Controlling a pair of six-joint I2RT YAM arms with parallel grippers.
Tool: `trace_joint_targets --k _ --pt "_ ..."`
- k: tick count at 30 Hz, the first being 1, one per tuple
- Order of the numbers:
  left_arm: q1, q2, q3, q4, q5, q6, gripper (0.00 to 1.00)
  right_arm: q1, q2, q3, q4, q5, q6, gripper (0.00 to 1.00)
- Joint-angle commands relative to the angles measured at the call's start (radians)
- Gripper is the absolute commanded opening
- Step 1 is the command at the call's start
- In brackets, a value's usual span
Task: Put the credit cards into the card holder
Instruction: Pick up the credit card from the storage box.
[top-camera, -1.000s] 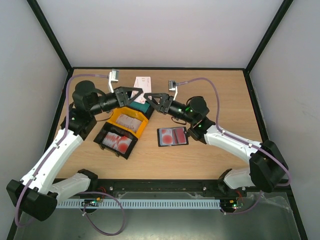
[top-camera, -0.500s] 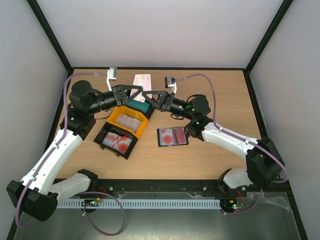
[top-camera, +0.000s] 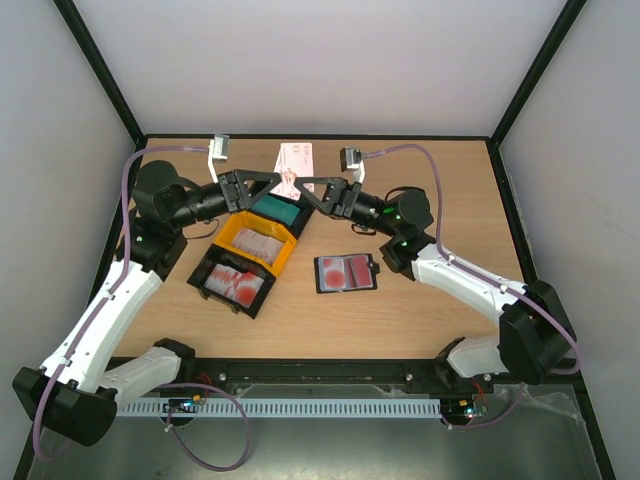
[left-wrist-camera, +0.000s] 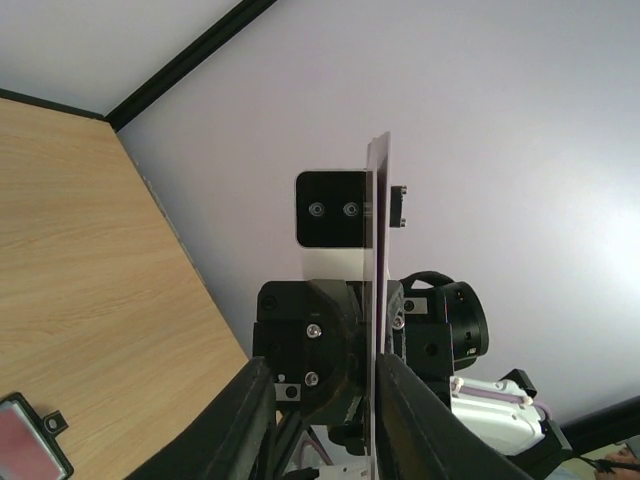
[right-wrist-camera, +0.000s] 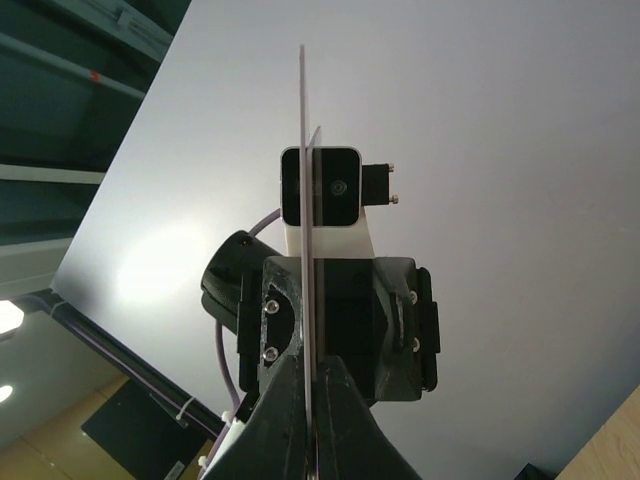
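Observation:
A pale white-pink credit card hangs in the air above the back of the table, pinched by my right gripper, which is shut on it. My left gripper faces it tip to tip, open, with the card's edge against its right finger only. In the right wrist view the card runs edge-on between the closed fingers of the right gripper. The card holder lies open on the table below the right arm, red cards showing in its pockets. A teal stack of credit cards sits under the grippers.
A yellow tray with pale cards and a black tray with red-and-white cards stand left of the card holder. The two grippers nearly touch over the trays. Enclosure walls close in the table on three sides.
The right gripper closed on the card that the left gripper held; the left jaws have since spread apart. The right gripper and the card rose slightly.

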Motion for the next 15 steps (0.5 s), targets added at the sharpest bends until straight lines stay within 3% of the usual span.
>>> trace_joint_targets --k 1,6,15 --pt "0.023 -0.006 0.028 -0.012 0.045 0.019 0.28 -0.01 -0.041 -0.01 0.027 -0.064 -0.004 0.02" --pt "0.027 0.001 0.021 -0.019 0.064 0.013 0.15 -0.016 -0.049 -0.016 -0.001 -0.084 -0.013 0.02" --pt "0.046 0.004 0.02 -0.067 0.064 0.048 0.03 -0.024 -0.06 -0.021 -0.004 -0.11 -0.008 0.02"
